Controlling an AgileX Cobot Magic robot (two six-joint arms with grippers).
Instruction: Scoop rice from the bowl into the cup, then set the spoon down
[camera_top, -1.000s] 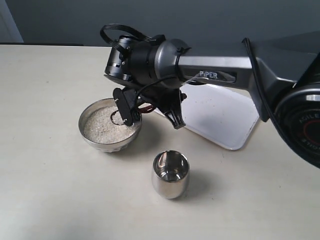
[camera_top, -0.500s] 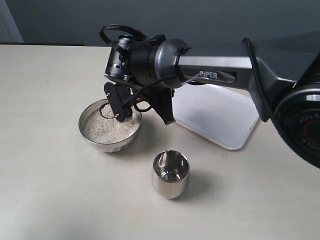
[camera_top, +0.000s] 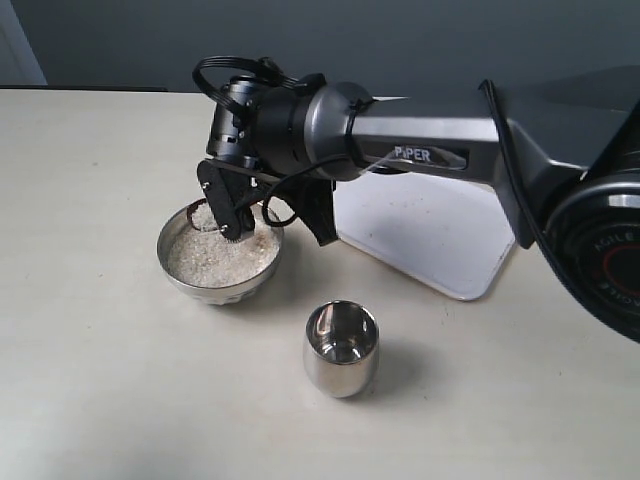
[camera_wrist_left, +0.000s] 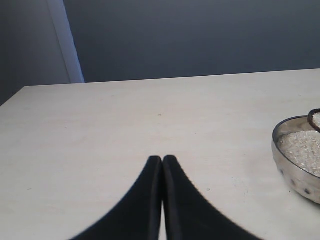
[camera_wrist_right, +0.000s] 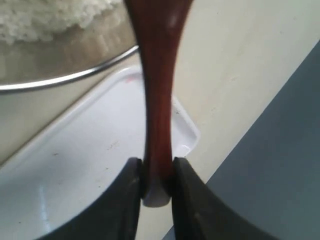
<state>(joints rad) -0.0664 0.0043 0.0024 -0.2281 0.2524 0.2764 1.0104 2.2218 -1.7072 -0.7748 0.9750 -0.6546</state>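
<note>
The silver bowl (camera_top: 172, 268) holds pale rice (camera_top: 215, 258) at the left of the table; its rim (camera_wrist_right: 65, 77) and rice (camera_wrist_right: 50, 17) also show in the right wrist view. My right gripper (camera_top: 238, 212) hangs over the bowl's far side, shut on the reddish-brown spoon handle (camera_wrist_right: 157, 100). The gripper hides most of the spoon in the exterior view; the left wrist view shows its scoop edge (camera_wrist_left: 315, 117) above the bowl (camera_wrist_left: 287, 160). The steel cup (camera_top: 341, 348) stands upright nearer the front. My left gripper (camera_wrist_left: 162, 159) is shut on nothing, above bare table left of the bowl.
A white tray (camera_top: 440, 230) lies flat behind and right of the bowl, partly under the right arm, and fills the near part of the right wrist view (camera_wrist_right: 90, 150). A dark wall rises beyond the table's far edge.
My right gripper has swung left and a little back across the bowl with the spoon, from the bowl's right side to its far-left part. Bowl and cup have not moved.
</note>
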